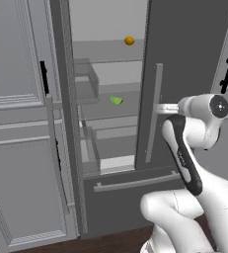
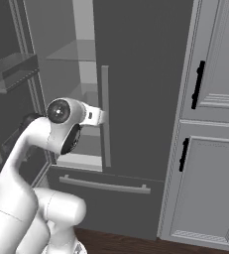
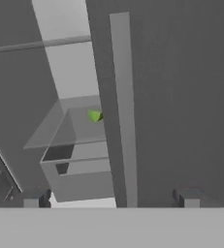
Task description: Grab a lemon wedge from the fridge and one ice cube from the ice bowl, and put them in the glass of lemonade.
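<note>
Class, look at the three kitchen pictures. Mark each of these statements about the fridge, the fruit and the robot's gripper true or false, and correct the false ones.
1. The fridge has its left door open. True.
2. The lemon wedge lies on a shelf inside the fridge. True.
3. The gripper holds the lemon wedge. False: its jaws are open and empty, in front of the right door's bar handle.
4. The orange fruit sits on a shelf below the wedge. False: it sits on a higher shelf.
5. The fridge's bottom drawer is pulled out. False: it is closed.
</note>
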You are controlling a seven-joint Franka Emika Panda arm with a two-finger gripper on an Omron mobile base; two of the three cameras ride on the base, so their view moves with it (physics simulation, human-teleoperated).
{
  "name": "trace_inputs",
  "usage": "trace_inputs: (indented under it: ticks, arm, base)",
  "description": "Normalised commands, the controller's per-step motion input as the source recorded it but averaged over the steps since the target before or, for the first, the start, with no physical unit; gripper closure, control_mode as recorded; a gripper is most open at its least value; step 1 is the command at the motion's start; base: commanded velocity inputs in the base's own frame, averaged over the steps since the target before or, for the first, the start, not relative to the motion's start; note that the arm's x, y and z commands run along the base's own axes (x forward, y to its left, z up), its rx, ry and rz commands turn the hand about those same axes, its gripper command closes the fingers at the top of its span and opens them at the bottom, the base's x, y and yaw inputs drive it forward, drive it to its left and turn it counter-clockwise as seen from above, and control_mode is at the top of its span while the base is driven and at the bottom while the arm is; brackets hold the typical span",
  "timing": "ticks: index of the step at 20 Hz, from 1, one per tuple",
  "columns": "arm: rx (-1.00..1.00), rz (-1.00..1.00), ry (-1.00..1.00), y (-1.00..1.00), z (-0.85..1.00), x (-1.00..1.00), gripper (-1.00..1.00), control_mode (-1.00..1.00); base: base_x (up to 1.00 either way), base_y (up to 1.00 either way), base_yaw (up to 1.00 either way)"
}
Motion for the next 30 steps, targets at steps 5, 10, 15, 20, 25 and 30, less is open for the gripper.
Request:
trace_inputs:
  ticks: [5,10,15,20,25,30]
  arm:
    - [0.00,-0.02,0.06,-0.16,-0.25,1.00,-1.00,-1.00]
    - [0.00,0.00,0.10,-0.16,-0.19,1.00,-1.00,-1.00]
    - [0.00,0.00,0.07,-0.09,-0.17,1.00,-1.00,-1.00]
    - [0.00,0.00,0.00,-0.14,-0.33,0.93,-1.00,-1.00]
    - [0.00,0.00,-0.07,-0.20,-0.50,0.72,-1.00,-1.00]
    - [0.00,0.00,-0.04,-0.20,-0.50,0.76,-1.00,-1.00]
  base:
    - [0.00,0.00,0.00]
    - [0.00,0.00,0.00]
    - [0.00,0.00,0.00]
    - [0.00,0.00,0.00]
    - [0.00,0.00,0.00]
    - [0.00,0.00,0.00]
